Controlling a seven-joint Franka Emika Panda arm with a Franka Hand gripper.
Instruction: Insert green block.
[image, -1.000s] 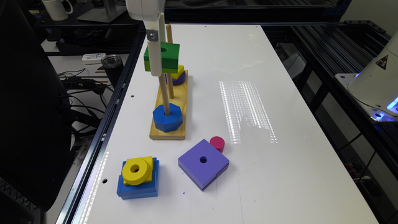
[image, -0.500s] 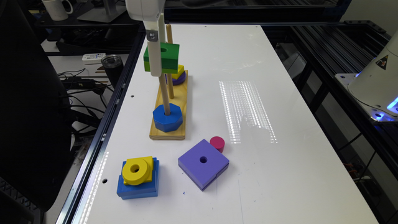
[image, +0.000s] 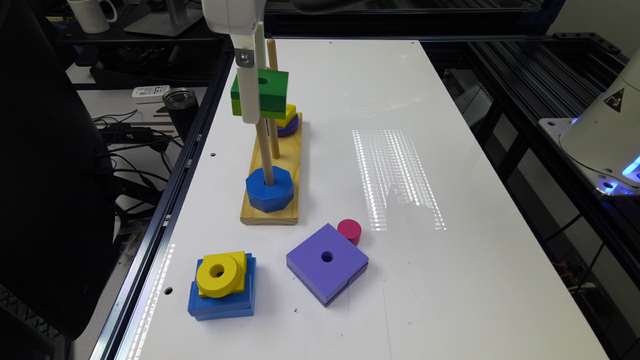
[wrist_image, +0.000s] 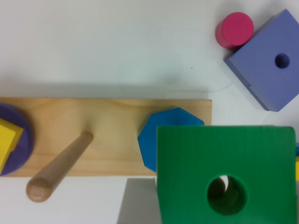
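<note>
Nearest us, a purple square (image: 327, 261) lies flat on the table (image: 450, 150) beside a pink cylinder (image: 349, 230). Farther back, the gripper (image: 250, 107) holds the green block (image: 265, 92) level, hole up, above the wooden base (image: 295, 165). We cannot tell its finger spacing, and the block has no long axis.

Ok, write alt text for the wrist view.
A green block is seen from above, a peg tip showing through its round hole. Under it is a wooden base with a blue octagon, a bare peg and a purple-and-yellow stack; a purple square and pink cylinder lie on the white table.
</note>
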